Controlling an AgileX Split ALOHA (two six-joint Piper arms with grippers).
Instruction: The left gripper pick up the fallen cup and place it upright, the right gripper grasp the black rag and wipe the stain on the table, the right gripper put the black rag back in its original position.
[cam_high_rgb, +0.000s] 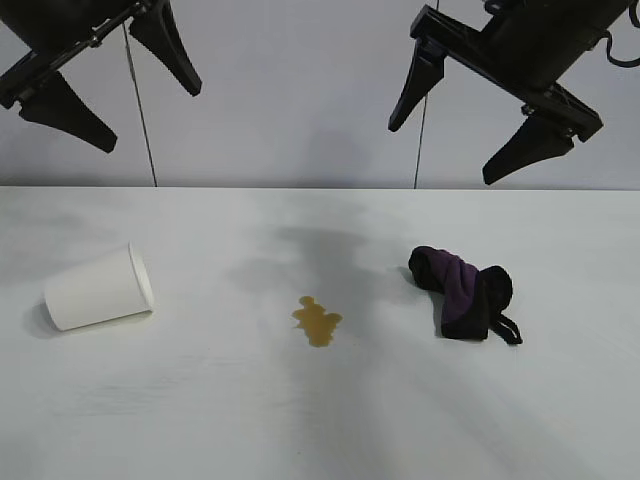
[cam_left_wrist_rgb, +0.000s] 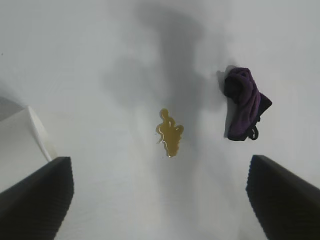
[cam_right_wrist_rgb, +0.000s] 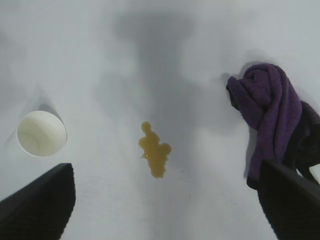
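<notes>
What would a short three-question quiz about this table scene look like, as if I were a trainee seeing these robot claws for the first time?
1. True or false: the plain white paper cup stands upright on the wide matte white table.
2. Multiple choice: what lies between the cup and the black-and-purple cloth rag?
A. a spoon
B. the small amber-brown liquid stain
C. a second cup
3. Fill in: the black left gripper and the black right gripper both hang above the table with fingers ____.

Key:
1. False; the cup lies on its side.
2. B.
3. Open, holding nothing.
</notes>
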